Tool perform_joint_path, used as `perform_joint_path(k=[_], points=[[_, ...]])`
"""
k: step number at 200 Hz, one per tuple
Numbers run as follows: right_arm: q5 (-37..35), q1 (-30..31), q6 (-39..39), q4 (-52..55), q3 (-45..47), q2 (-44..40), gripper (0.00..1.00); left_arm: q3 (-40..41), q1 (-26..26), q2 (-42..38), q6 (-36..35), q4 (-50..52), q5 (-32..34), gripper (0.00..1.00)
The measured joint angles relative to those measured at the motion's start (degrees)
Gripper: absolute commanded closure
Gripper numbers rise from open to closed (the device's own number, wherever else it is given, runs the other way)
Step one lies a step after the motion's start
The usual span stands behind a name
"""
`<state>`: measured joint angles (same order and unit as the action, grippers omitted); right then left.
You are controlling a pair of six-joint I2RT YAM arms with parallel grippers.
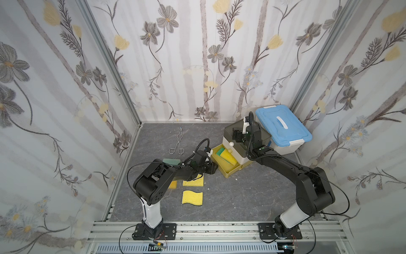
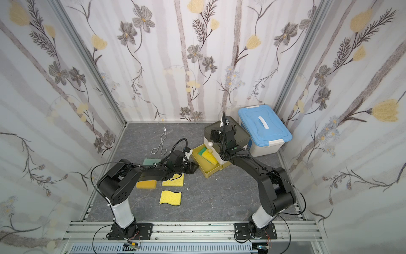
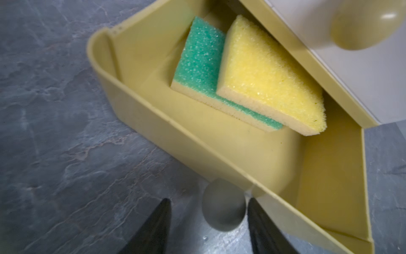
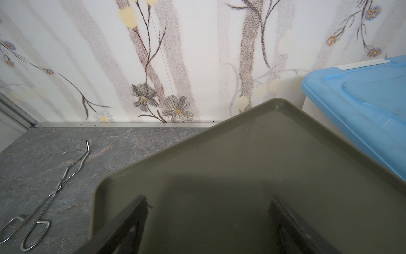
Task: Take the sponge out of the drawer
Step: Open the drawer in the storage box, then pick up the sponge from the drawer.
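While the yellow drawer (image 1: 228, 169) stood pulled out toward 8 o'clock from the small cabinet (image 1: 241, 158), two sponges lay at its inner end. A yellow sponge (image 3: 270, 77) overlapped a green sponge (image 3: 200, 59), both partly tucked under the cabinet front. The left arm's jaws stood open around the drawer's knob (image 3: 223, 209), a clear gap showing on one side. The right arm's jaws hung spread wide above the cabinet's olive top (image 4: 241, 176), holding nothing.
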<state>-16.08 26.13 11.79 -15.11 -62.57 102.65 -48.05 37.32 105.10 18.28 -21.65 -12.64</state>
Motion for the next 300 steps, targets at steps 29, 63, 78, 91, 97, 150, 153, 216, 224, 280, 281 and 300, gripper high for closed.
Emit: perform_joint_path(k=[29,63,78,91,97,150,153,216,224,280,281,300], points=[[0.1,0.0,-0.1,-0.9,0.5,-0.3,0.12,1.3,0.2,-3.0,0.1,0.6,0.6,0.11],[0.2,-0.1,-0.3,-1.4,0.8,-0.6,0.12,2.4,0.3,-10.9,-0.7,3.1,2.3,0.08],[0.2,-0.1,-0.3,-1.5,0.9,-0.7,0.12,1.9,0.4,-14.2,-1.8,4.3,2.5,0.07],[0.2,-0.1,-0.3,-1.5,0.9,-0.7,0.12,0.2,0.4,-15.5,-3.1,6.0,2.5,0.09],[0.3,-0.1,-0.3,-1.6,1.0,-0.7,0.12,-1.2,0.5,-15.5,-3.6,7.0,2.5,0.11],[0.6,-0.1,-0.5,-1.7,1.9,-1.5,0.12,-17.7,0.5,-3.8,-8.2,18.6,0.3,0.22],[0.6,-0.1,-0.5,-1.8,2.0,-1.5,0.12,-18.7,0.5,-2.8,-8.3,19.3,0.2,0.23],[0.3,-0.2,-0.5,-2.0,2.7,-1.8,0.12,-28.9,0.5,8.3,-8.7,25.4,-3.5,0.3],[0.3,-0.3,-0.5,-2.0,2.8,-1.8,0.13,-29.6,0.5,9.0,-8.8,25.5,-3.7,0.31],[0.1,-0.2,-0.5,-2.4,3.2,-2.1,0.12,-34.3,0.4,14.1,-9.3,26.1,-4.0,0.41],[0.1,-0.2,-0.5,-2.4,3.2,-2.1,0.13,-34.4,0.3,14.2,-9.3,26.1,-3.9,0.41],[-0.1,-0.2,-0.5,-2.4,3.3,-2.2,0.13,-36.3,0.2,15.5,-9.3,26.5,-3.9,0.44]])
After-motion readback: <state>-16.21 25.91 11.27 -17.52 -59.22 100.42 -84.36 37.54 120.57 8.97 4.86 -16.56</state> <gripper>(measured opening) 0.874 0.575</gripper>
